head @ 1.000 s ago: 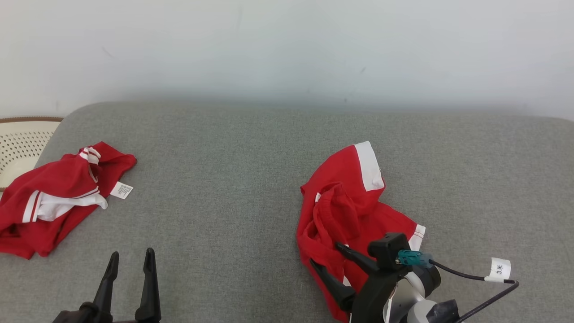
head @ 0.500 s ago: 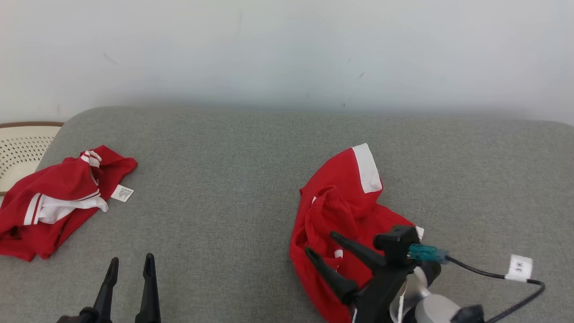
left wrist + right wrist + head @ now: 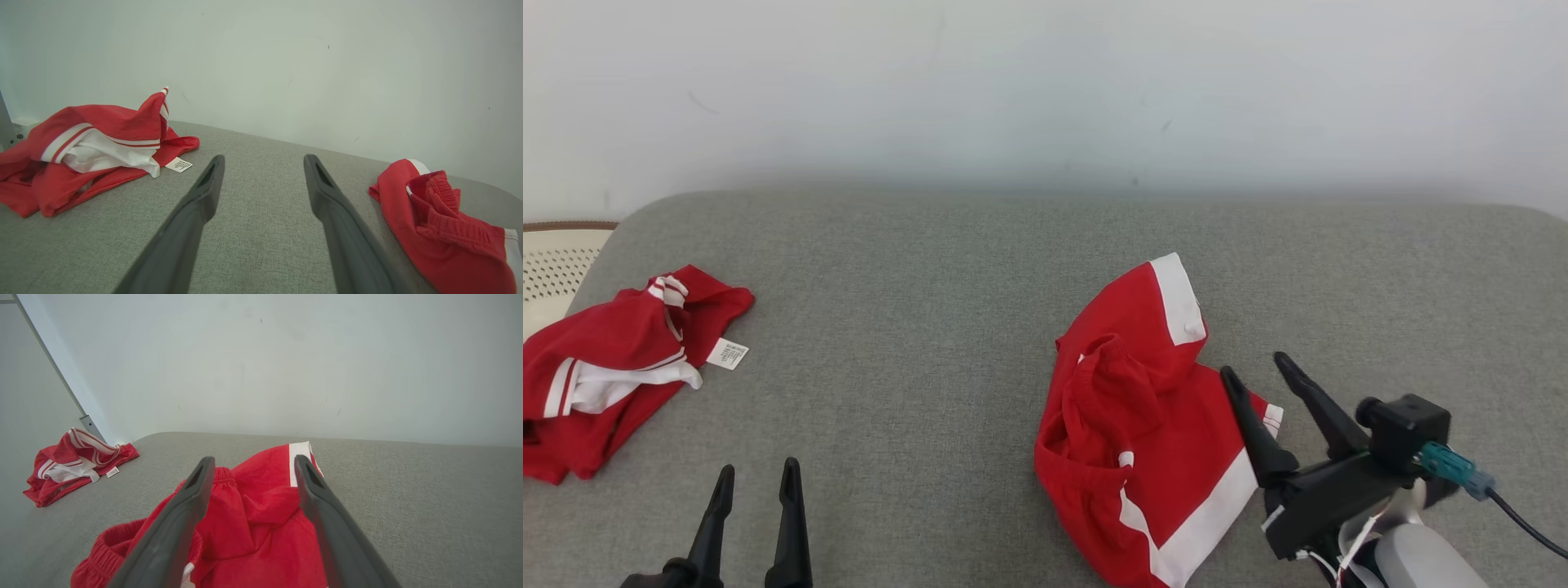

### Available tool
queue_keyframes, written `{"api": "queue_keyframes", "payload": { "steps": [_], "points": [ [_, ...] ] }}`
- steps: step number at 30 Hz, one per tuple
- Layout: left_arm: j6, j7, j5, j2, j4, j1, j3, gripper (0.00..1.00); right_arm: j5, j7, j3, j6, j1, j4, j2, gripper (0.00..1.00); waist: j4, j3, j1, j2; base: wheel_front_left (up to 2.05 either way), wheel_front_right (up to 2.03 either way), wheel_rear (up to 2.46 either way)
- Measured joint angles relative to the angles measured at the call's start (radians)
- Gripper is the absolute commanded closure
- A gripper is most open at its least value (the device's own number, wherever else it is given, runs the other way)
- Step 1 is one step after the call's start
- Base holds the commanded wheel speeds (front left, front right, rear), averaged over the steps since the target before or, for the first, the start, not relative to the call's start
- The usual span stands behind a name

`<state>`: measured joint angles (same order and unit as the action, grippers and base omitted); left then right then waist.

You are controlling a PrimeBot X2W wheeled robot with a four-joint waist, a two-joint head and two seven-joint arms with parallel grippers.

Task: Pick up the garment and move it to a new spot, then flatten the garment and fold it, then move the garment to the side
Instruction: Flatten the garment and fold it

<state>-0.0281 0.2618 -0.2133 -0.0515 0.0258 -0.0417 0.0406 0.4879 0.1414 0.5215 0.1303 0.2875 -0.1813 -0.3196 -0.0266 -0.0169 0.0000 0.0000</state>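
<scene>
The crumpled red garment (image 3: 1143, 425), with white bands, lies right of centre on the grey cushion (image 3: 915, 327), its near edge cut off in the head view. The right gripper (image 3: 1254, 364) is at its right edge, fingers (image 3: 192, 498) spread and holding nothing; whether they touch the cloth is unclear. The left gripper (image 3: 757, 466) is spread too, over bare cushion. Far left lies a second red garment (image 3: 596, 367). Beyond it is a perforated cream basket (image 3: 556, 269), cropped, its contents unseen.
</scene>
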Motion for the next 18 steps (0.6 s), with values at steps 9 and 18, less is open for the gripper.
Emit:
{"api": "queue_keyframes", "payload": {
  "steps": [9, 18],
  "points": [
    [0.001, 0.0, 0.002, 0.0, -0.009, 0.0, -0.002, 0.0, -0.129, -0.017, -0.212, 0.0, -0.119, 0.003, 0.066, 0.0, 0.017, -0.007, 0.0, 0.0, 0.0, 0.0, 0.0],
    [0.002, 0.0, 0.004, 0.0, -0.011, 0.0, -0.001, 0.0, -0.184, -0.078, -0.28, 0.0, -0.114, -0.069, 0.105, 0.0, 0.012, -0.004, 0.0, 0.0, 0.0, 0.0, 0.0]
  ]
}}
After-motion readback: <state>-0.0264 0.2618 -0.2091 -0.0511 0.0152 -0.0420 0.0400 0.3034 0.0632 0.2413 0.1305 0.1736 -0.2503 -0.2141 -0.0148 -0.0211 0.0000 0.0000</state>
